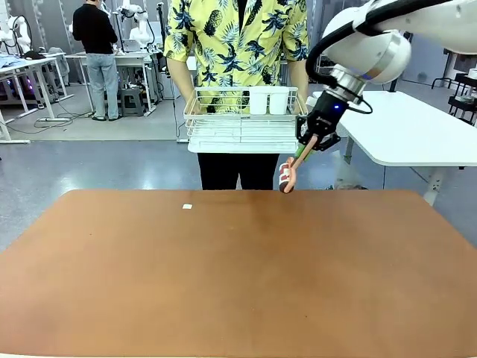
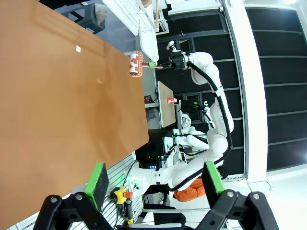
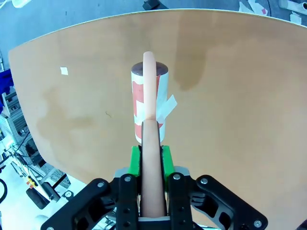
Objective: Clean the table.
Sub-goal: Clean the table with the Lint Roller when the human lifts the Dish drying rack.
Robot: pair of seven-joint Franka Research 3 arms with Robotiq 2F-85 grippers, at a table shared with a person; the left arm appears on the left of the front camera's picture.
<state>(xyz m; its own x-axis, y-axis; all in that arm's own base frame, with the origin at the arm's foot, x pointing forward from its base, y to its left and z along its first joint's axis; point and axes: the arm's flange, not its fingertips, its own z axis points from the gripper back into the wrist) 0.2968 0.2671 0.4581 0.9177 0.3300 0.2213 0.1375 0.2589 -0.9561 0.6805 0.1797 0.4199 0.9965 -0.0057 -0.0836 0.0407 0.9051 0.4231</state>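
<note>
- The right gripper (image 1: 317, 142) is closed tight on the pinkish handle of a lint roller (image 1: 286, 177). Its green pads press the handle from both sides, and the roller's red-and-white head hangs below, tilted.
- The left gripper (image 2: 156, 178) stands wide open, with nothing between its pads.
- Counting up: one lint roller and one small white scrap (image 1: 187, 206) on the tabletop. One white wire basket (image 1: 242, 123) is in front of a person (image 1: 237, 37) in a patterned shirt, with two white cups (image 1: 258, 101) in it.
- The table (image 1: 238, 276) lies below the right gripper and stretches from it towards the robot's side. The roller's head is over the far edge, right of the middle — whether it touches the top, I cannot tell.
- The scrap lies near that far edge, well to the left of the roller.
</note>
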